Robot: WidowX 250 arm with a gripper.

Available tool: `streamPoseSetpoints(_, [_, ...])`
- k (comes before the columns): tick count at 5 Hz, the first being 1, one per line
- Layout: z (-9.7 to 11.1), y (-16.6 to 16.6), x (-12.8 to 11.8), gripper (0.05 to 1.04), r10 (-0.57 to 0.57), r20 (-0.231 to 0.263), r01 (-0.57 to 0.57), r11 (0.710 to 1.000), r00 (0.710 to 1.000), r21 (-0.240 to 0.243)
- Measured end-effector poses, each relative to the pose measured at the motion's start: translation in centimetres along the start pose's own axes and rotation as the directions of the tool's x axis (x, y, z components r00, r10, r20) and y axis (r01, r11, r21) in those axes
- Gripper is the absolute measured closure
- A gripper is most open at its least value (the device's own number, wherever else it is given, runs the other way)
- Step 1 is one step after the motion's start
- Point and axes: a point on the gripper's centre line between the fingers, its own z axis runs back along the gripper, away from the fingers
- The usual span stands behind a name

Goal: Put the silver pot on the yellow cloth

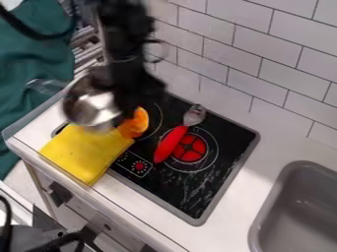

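Hand (139, 93) beside silver pot (91, 106), near edge of yellow cloth (85, 152).

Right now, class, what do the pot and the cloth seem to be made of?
Pot: probably polished metal, since its silvery inside throws back a bright glare. Cloth: seemingly soft woven fabric, matte yellow, lying flat without shine.

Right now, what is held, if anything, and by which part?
The silver pot, apparently, by its rim toward the tiled wall; exact contact is hidden.

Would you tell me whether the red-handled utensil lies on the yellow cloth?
No, the red-handled utensil lies on the black stovetop, apart from the yellow cloth.
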Motion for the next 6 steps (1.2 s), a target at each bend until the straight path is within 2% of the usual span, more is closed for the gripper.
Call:
streamPoseSetpoints(1, [-2.2, 2.9, -1.3, 1.025, -0.014, -0.069, 0.015, 1.0, 0.998, 0.011])
streamPoseSetpoints(2, [-3.0, 3.3, -2.2, 1.025, -0.05, -0.118, 0.053, 0.998, 0.992, 0.021])
streamPoseSetpoints(3, [-3.6, 2.8, -2.4, 1.025, -0.111, -0.128, 0.112, 0.994, 0.985, -0.001])
streamPoseSetpoints(4, [-4.3, 2.4, -2.7, 1.025, -0.219, -0.121, 0.218, 0.976, 0.968, -0.022])
streamPoseSetpoints(5, [-5.4, 2.3, -3.6, 1.025, -0.262, -0.167, 0.259, 0.965, 0.95, -0.042])
streamPoseSetpoints(6, [-5.6, 2.3, -3.6, 1.025, -0.258, -0.16, 0.252, 0.966, 0.953, -0.059])
